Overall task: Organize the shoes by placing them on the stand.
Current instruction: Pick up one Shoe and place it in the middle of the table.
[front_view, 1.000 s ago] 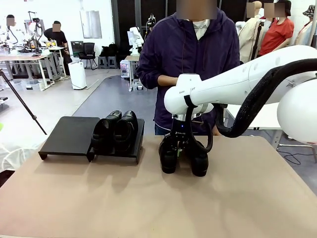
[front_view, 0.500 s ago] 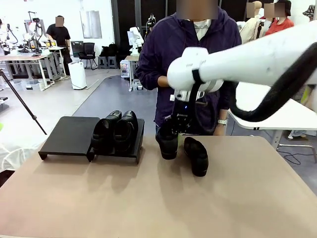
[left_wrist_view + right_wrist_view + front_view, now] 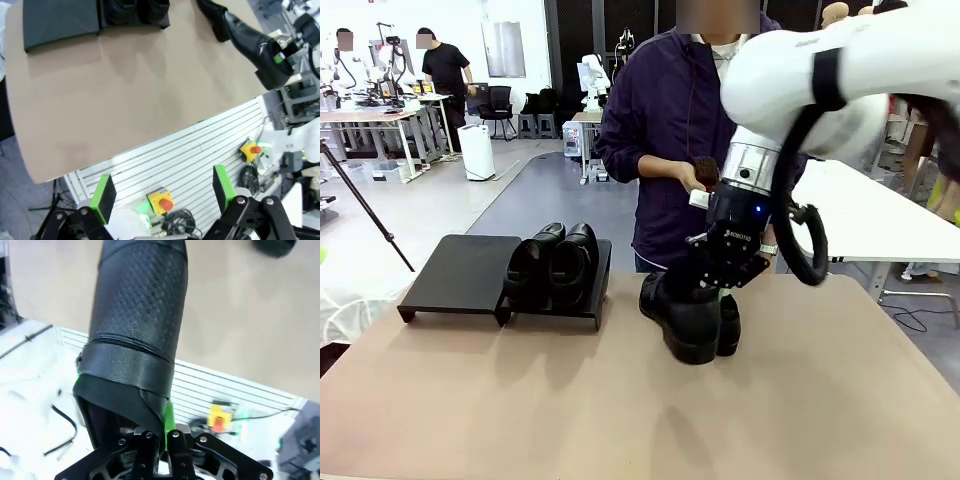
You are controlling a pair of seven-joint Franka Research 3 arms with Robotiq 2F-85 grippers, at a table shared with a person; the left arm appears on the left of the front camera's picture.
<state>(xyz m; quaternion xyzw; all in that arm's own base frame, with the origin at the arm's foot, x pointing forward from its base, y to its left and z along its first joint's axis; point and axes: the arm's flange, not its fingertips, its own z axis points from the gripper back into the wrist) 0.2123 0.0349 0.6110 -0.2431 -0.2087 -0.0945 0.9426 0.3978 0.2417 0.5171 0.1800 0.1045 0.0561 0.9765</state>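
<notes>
One shoe (image 3: pixel 688 325) hangs clamped at its collar in the right gripper (image 3: pixel 700 288), ready for carrying to the stand (image 3: pixel 460 270); left gripper (image 3: pixel 162 191) gapes idle.

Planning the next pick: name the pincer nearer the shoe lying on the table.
Right. The right pincer, shut on a lifted shoe, hangs above the lying shoe; the left pincer is open beyond the table's near edge.

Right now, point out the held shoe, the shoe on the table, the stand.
held shoe (image 3: pixel 686 328), front view, toe end.
shoe on the table (image 3: pixel 730 325), front view, visible side.
stand (image 3: pixel 465 268), front view, bare left panel.
</notes>
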